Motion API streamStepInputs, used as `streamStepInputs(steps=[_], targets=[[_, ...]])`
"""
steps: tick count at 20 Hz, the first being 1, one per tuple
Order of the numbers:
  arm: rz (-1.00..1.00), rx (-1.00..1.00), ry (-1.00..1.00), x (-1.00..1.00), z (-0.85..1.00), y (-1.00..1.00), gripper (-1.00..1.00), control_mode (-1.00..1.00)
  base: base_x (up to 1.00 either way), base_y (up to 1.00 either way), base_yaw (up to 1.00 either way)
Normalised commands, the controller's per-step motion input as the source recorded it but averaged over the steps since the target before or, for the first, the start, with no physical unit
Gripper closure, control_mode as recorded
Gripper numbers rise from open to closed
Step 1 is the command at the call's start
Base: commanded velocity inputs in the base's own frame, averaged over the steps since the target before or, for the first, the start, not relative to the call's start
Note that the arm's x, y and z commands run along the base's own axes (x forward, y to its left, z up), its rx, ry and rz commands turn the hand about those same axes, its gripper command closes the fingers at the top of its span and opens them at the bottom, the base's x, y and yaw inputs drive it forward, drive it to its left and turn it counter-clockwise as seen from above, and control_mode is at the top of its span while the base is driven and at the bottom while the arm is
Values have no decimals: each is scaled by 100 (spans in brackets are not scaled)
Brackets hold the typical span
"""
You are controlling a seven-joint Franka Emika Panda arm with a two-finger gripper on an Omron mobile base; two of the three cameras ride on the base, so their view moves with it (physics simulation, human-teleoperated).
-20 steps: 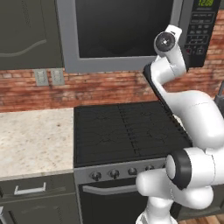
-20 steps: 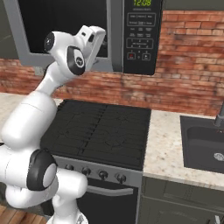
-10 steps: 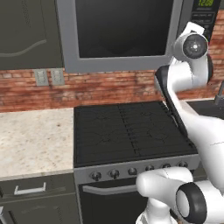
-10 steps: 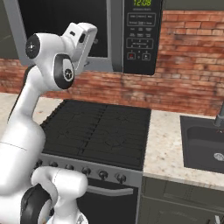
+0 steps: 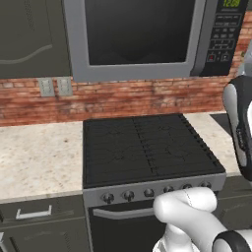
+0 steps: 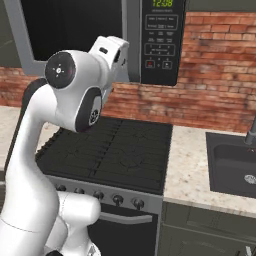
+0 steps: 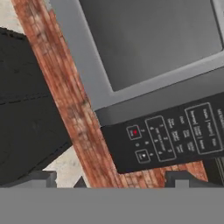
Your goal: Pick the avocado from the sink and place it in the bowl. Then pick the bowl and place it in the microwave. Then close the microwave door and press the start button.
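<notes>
The microwave (image 5: 142, 37) hangs above the stove, and its door (image 6: 75, 30) with the dark window is shut flat against the box. To the door's right is the black keypad panel (image 6: 161, 40) with a green display. In the hand view the keypad (image 7: 175, 135) lies just ahead of my gripper (image 7: 113, 180). The fingertips (image 7: 41, 179) stand wide apart with nothing between them. My white hand (image 6: 112, 50) hovers in front of the door's right edge, left of the keypad. The sink (image 6: 232, 162) with its round drain (image 6: 250, 179) lies at the far right. The avocado and the bowl are out of view.
A black stove (image 5: 147, 147) with a row of knobs (image 5: 147, 193) sits below the microwave. Speckled counter (image 5: 39, 157) runs to its left, and a brick wall (image 5: 123, 101) lies behind. My arm's elbow (image 5: 241, 123) fills the right edge of the left base view. A dark faucet (image 6: 250, 135) rises by the sink.
My arm's elbow has swung right and nearer the cameras. My hand has drifted a little right toward the keypad. The microwave door stays shut.
</notes>
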Motion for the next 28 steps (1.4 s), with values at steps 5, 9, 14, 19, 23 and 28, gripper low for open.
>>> streamStepInputs(steps=[5, 9, 14, 19, 23, 28], targets=[[24, -1, 0, -21, -26, -95, -100, -100, 0, 0, 0], [31, -4, 0, 39, -30, -50, -100, -100, 0, 0, 0], [13, -10, -7, 60, -5, 3, -100, -100, 0, 0, 0], [0, -11, -9, 53, 0, 9, 100, -100, 0, 0, 0], [0, -7, -8, 26, -1, -1, 100, -100, 0, 0, 0], [-1, -2, -8, 31, -2, -14, 100, -100, 0, 0, 0]])
